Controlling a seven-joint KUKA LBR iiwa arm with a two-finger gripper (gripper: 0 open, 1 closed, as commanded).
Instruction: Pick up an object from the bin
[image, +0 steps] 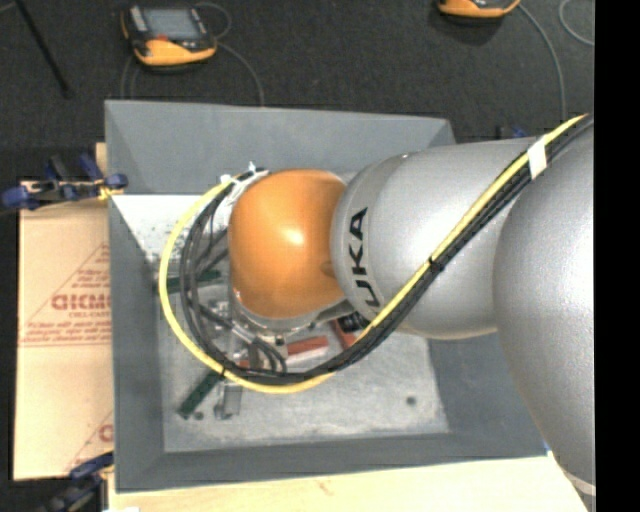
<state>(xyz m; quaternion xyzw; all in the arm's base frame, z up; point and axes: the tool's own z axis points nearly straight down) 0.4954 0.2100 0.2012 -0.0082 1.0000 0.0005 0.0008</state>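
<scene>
My gripper (230, 399) pokes out below the arm's wrist, low over the front-left part of the bin floor. Just to its left lies a dark green, elongated thing (197, 396), slanted on the floor and close to or touching the gripper. I cannot tell whether it is gripped. A flat red thing with a pale edge (306, 347) lies to the right, half hidden under the arm. A second green piece (211, 271) peeks out between the cables at the left.
The arm with its orange cover and looped cables hides the middle and back of the bin. Bare grey floor shows along the front and front right, with a small dark speck (410, 402) on it.
</scene>
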